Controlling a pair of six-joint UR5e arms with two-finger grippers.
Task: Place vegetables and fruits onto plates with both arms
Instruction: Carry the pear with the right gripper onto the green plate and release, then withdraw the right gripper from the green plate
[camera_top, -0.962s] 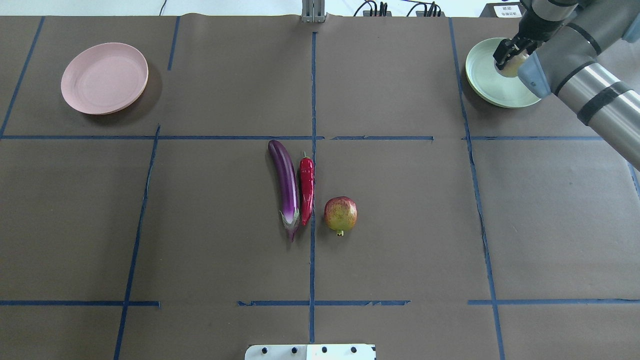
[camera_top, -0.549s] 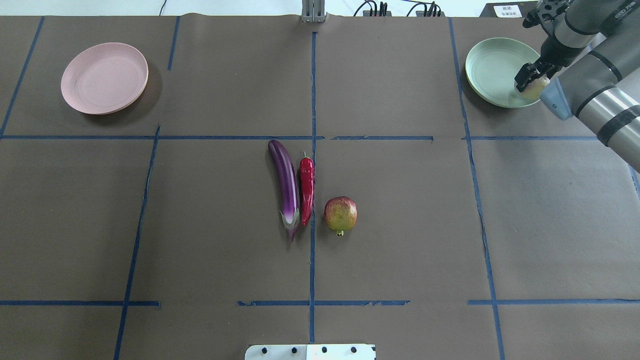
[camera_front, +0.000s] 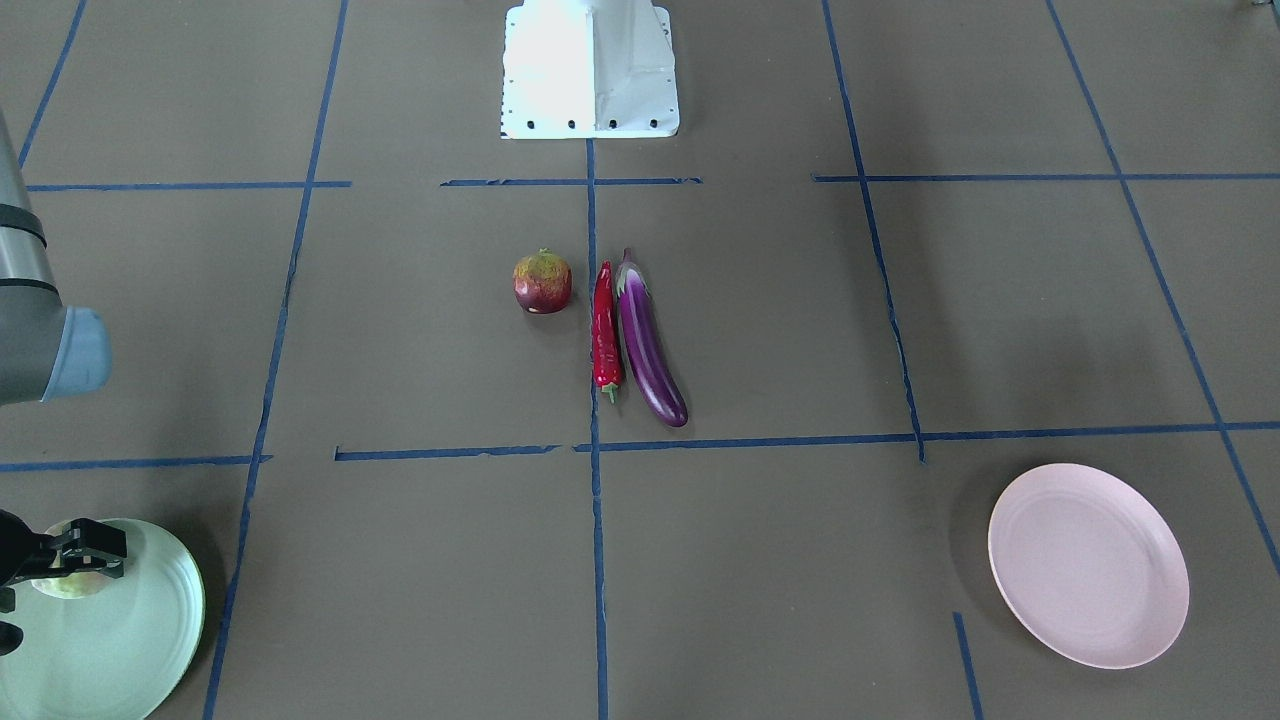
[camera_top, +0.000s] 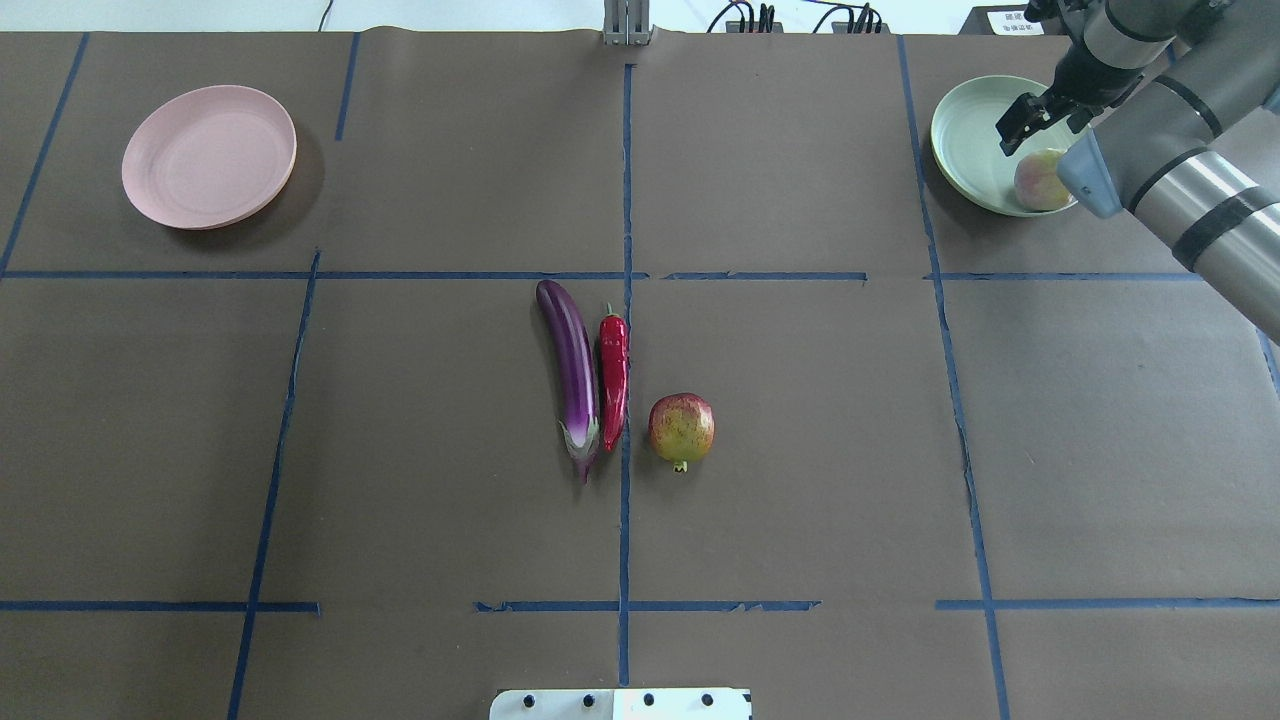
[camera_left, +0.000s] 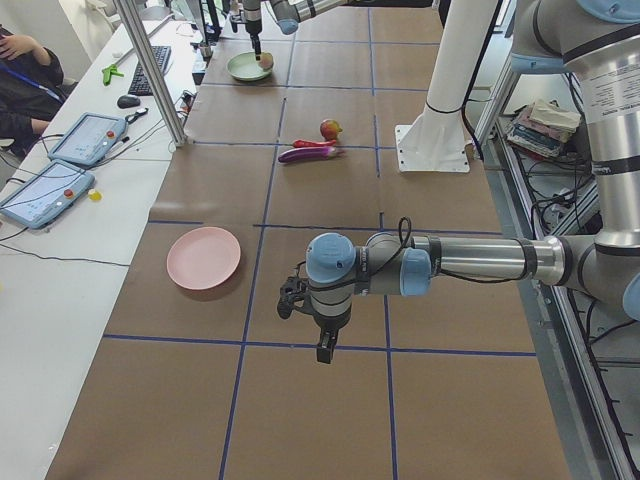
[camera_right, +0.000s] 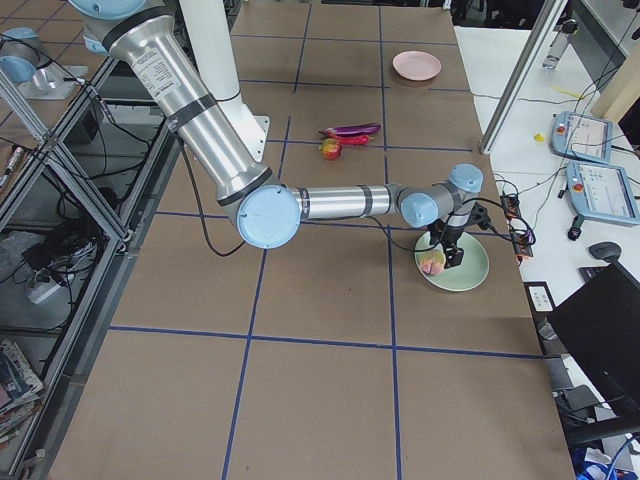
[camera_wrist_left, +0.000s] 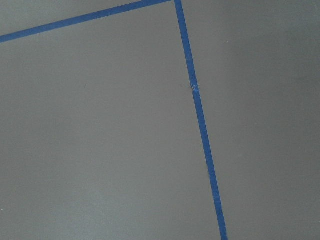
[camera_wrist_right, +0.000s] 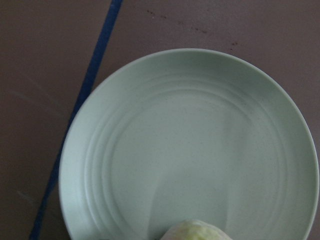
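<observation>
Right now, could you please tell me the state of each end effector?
Left end effector: holding nothing; whether open or closed cannot be told.
Right end effector: open, holding nothing; peach lies on the green plate.

Eggplant (camera_top: 572, 365) and chili (camera_top: 614, 380) lie touching, pomegranate (camera_top: 681, 430) close beside; bare surface (camera_top: 400, 450) on every side of the trio.

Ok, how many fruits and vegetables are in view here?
4. The eggplant, chili and pomegranate lie side by side at the centre of the table; the peach sits on the green plate. None seems hidden.
</observation>
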